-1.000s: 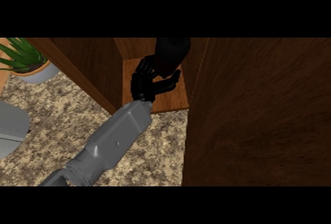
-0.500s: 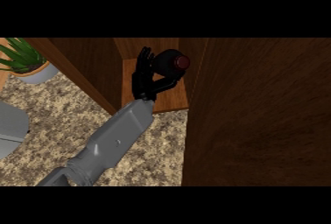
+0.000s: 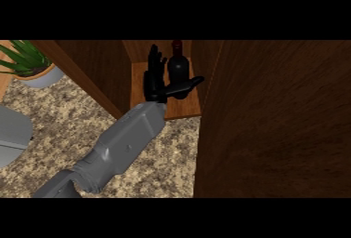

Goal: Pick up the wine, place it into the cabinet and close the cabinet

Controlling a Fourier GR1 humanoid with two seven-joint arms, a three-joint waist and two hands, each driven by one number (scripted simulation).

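speckled counter (image 3: 61,125), wooden cabinet (image 3: 274,121) holding wine (image 3: 178,65) beside open left hand (image 3: 156,79).

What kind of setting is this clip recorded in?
Most likely a home kitchen: a speckled stone counter, a wooden cabinet with a wine bottle standing inside beside the robot's open hand, and a potted plant at the counter's corner.
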